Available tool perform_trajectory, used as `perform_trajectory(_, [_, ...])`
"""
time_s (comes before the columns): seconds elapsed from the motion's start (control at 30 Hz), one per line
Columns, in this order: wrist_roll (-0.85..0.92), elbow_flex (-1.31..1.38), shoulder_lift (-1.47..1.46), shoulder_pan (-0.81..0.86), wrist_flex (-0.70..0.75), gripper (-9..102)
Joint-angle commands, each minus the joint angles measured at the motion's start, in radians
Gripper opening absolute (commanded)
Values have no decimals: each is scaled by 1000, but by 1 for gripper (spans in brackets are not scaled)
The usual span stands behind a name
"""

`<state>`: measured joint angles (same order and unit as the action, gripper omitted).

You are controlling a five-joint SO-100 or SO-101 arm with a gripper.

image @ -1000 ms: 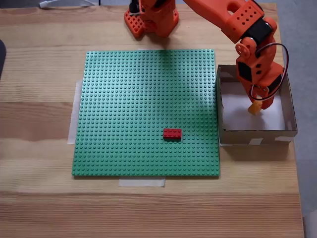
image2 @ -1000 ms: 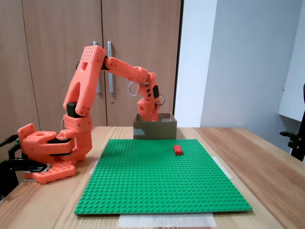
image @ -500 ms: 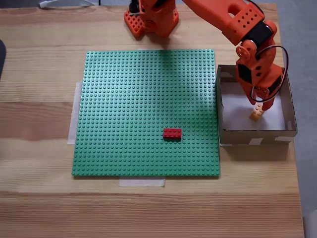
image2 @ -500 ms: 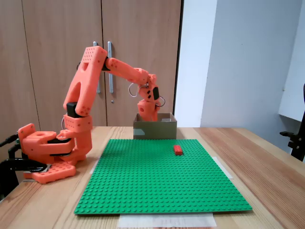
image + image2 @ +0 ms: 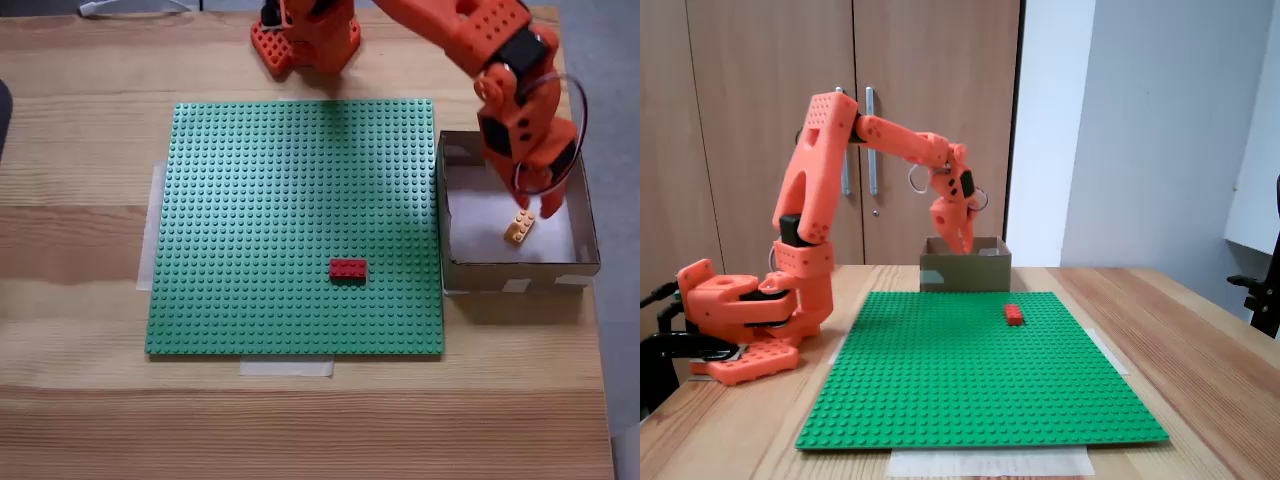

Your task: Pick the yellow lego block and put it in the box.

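Observation:
The yellow lego block [image 5: 519, 229] lies loose on the white floor of the box [image 5: 520, 272], near its middle. My orange gripper [image 5: 537, 205] hangs just above and behind the block, apart from it, jaws open and empty. In the side-on fixed view the gripper [image 5: 959, 238] points down over the box [image 5: 965, 272], its fingertips at about rim height; the box wall hides the block there.
A red brick [image 5: 348, 268] sits on the green baseplate [image 5: 290, 220], left of the box; it also shows side-on as the red brick [image 5: 1013, 314]. The arm's base [image 5: 305, 40] stands at the table's far edge. Wooden cabinet doors rise behind the table.
The gripper opened and let go of the yellow block, which dropped to the box floor. The gripper then rose a little out of the box.

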<state>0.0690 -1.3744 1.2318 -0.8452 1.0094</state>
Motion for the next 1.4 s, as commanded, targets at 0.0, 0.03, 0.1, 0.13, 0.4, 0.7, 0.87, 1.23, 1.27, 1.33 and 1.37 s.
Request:
perform_trajectory(0.0, [28, -43, 155, 17, -41, 7])
perform_trajectory(0.03, [37, -71, 192, 21, -58, 7])
perform_trajectory(0.1, [54, -129, 265, 28, -86, 6])
perform_trajectory(0.13, [61, -158, 301, 32, -98, 6])
perform_trajectory(0.4, [143, -457, 701, 100, -193, 3])
perform_trajectory(0.7, [140, -611, 979, 239, -261, -1])
perform_trajectory(0.87, [98, -675, 1092, 341, -261, -1])
perform_trajectory(1.23, [60, -884, 1298, 588, -347, -1])
perform_trajectory(1.27, [52, -904, 1319, 603, -357, -1])
perform_trajectory(1.33, [38, -966, 1388, 643, -376, -1])
perform_trajectory(1.37, [32, -986, 1407, 658, -383, -1])
